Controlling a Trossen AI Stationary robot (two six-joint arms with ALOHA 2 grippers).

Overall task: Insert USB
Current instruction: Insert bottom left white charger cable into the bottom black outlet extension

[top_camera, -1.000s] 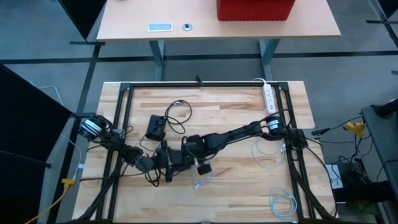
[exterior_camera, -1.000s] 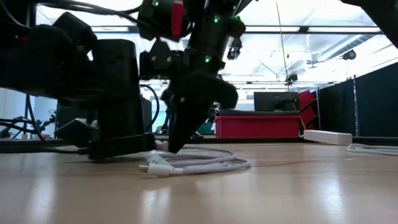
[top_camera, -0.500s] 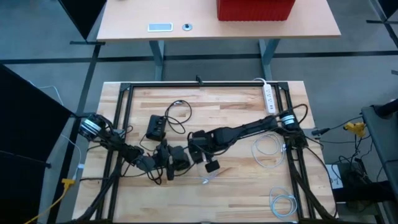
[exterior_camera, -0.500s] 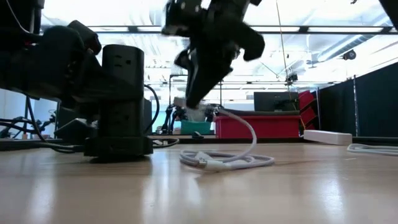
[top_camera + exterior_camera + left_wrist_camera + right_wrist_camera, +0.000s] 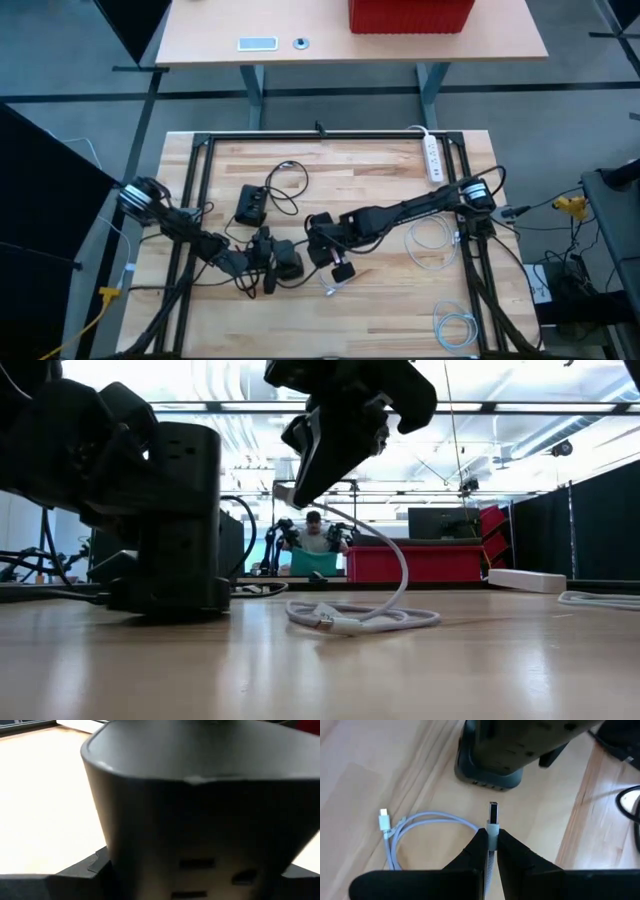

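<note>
Wooden table (image 5: 380, 170): we see right gripper (image 5: 489, 836), clamping USB plug (image 5: 493, 815), now raised off it; left gripper (image 5: 262, 258) grips power tower (image 5: 180, 510) unchanged.

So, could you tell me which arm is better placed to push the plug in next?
The right gripper: it is shut on the USB plug, aimed at the power tower. The left gripper only steadies that tower.
</note>
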